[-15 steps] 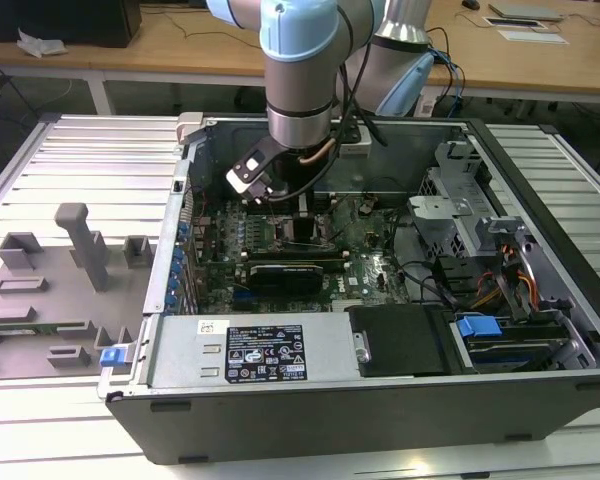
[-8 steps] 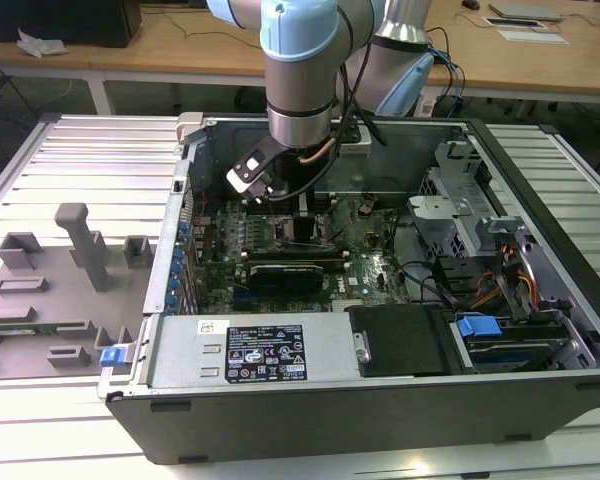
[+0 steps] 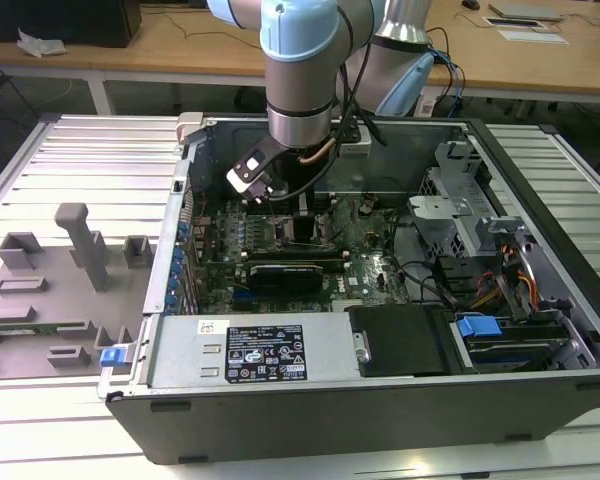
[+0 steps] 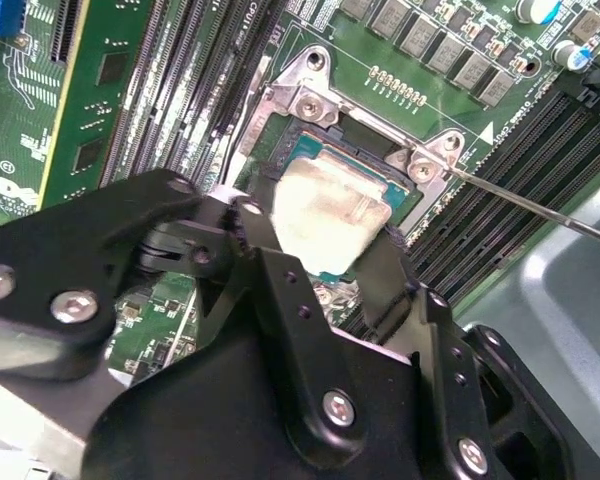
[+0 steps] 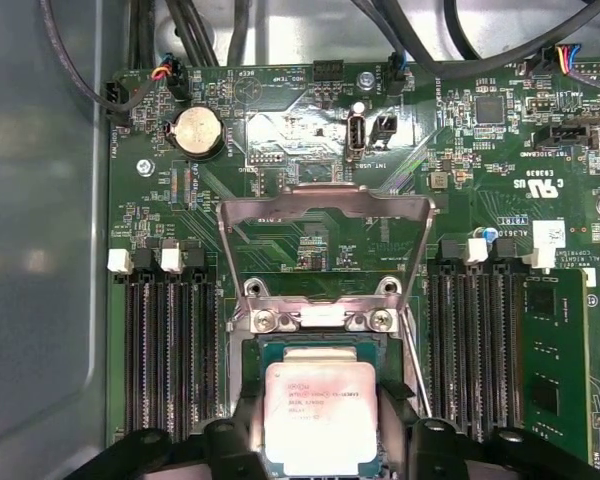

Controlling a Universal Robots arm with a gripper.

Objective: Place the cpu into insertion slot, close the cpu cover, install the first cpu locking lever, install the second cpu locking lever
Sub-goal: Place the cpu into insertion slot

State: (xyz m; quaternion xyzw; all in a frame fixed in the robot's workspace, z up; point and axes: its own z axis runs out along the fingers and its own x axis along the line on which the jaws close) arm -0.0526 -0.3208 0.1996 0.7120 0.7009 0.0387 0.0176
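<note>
The cpu [image 5: 320, 405] is gripped by its edges in the pincer [image 5: 320, 435], closed onto it, right at the insertion slot [image 5: 320, 347] (whether it is seated cannot be told), while the cpu cover [image 5: 325, 200] is left swung open and a thin locking lever [image 4: 525, 203] unlatched, so cover and levers are judged outstanding.

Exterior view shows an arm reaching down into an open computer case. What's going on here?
The arm holds its tool over the motherboard's socket, closed on the sides of the square chip. The chip sits in or just above the socket; whether it is fully seated can't be told. The metal cover is flipped up and open, and a thin locking lever stands unlatched beside the socket.
</note>
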